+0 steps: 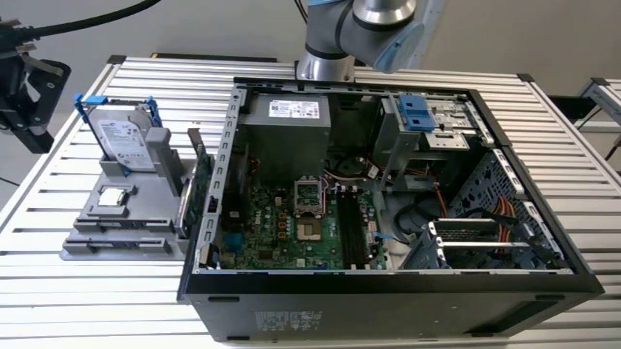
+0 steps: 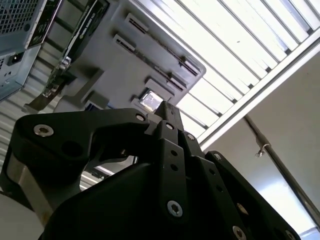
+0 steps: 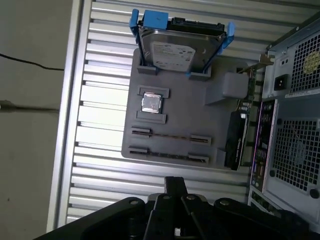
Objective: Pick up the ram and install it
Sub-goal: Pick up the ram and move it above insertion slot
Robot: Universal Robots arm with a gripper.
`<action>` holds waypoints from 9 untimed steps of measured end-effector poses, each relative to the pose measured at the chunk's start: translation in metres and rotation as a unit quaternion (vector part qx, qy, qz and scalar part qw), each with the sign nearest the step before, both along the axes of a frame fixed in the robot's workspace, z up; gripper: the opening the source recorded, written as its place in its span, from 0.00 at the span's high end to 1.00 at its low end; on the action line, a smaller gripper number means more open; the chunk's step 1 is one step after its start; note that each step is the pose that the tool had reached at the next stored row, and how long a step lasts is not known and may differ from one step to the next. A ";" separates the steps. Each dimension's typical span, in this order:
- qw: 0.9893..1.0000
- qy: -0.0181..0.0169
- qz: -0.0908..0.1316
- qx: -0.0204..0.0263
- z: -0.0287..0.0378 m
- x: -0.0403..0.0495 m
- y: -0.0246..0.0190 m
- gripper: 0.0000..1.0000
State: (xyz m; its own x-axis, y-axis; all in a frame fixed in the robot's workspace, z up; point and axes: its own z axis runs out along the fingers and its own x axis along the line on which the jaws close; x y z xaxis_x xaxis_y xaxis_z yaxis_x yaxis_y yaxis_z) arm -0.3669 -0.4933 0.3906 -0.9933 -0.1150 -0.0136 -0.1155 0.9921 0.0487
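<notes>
1. Gripper (image 3: 175,182): jaws read as closed together, nothing btwn them. It hangs over the slatted table (image 3: 100,100), short of the gray tray (image 3: 192,100), touching nothing.
2. Ram (image 3: 170,136): thin strip on edge in the tray's slot rows (image 3: 167,155), 2nd row out from your tips and apart from them. The nearer row holds a similar strip; can't tell if that's a 2nd stick.
3. Step, my read: approach for the pick, nothing grasped yet. Open up before descending, and set the pads across the stick's thin faces, not along its length.
4. Come down at mid-length, btwn the end blocks (image 3: 141,131), so the lift stays balanced. Pull straight up out of the groove w/o twist; a board this thin prob. flexes.
5. Hazards:
   - Square chip (image 3: 151,102) sits just beyond the rows.
   - Card (image 3: 234,142) stands to one side of them, against the PC case (image 3: 295,150).
   - Keep the linkage clear of both.
6. Count:
   - 1 gripper
   - 1 tray
   - 2 slot rows
   - 1 or 2 sticks (unsure)
   - 1 square chip
   - 1 HDD (image 3: 175,47) in a blue frame, farthest from you on the tray
   - 1 card
   - 1 PC case
</notes>
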 end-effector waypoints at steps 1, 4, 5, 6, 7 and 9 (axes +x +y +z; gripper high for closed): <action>1.000 0.000 0.003 0.000 0.0000 0.0000 0.0000 1.00; 1.000 0.000 0.010 0.000 -0.0001 0.0000 0.0000 1.00; 1.000 0.000 0.013 0.000 -0.0001 0.0000 0.0000 1.00; 1.000 0.000 0.016 0.000 -0.0001 0.0000 0.0000 1.00; 1.000 0.000 0.018 0.000 -0.0001 0.0000 0.0000 1.00; 1.000 0.000 0.027 0.000 0.0000 0.0000 0.0000 1.00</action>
State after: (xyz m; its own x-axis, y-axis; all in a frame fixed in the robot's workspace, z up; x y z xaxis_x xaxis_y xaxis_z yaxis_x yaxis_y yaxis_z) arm -0.3669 -0.4933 0.3905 -0.9856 -0.1688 -0.0136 -0.1693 0.9844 0.0488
